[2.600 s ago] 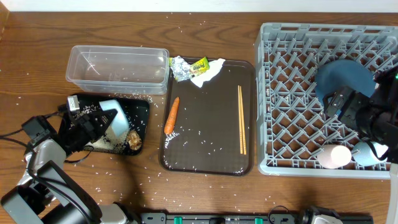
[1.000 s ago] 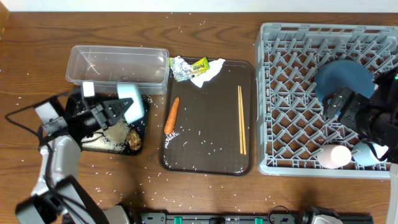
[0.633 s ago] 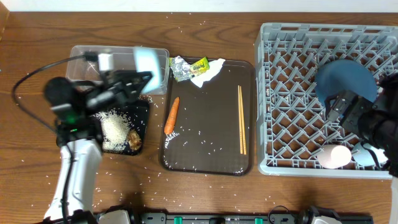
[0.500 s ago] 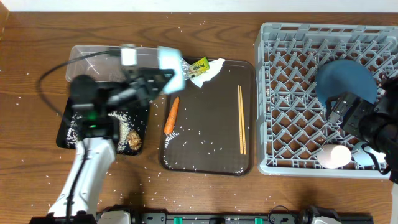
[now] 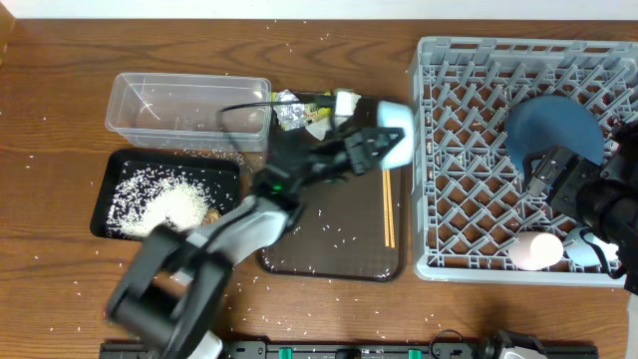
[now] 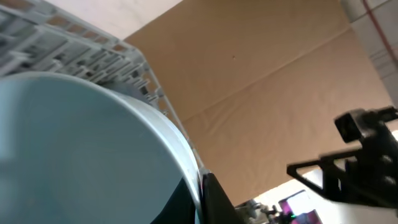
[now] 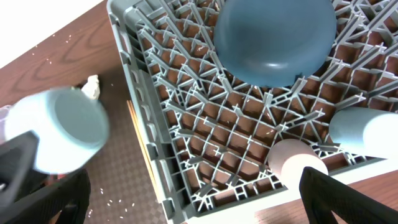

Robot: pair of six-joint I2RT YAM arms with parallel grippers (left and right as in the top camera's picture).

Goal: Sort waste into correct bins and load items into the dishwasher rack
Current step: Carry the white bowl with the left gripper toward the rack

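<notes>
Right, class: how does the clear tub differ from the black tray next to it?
The clear tub is see-through with tall walls; the black tray is dark and shallow. The black tray holds a heap of white rice; the clear tub holds no such heap. Seen from overhead, the clear tub lies behind the black tray. Both are rectangular, of similar size, left of the brown serving tray.
</notes>
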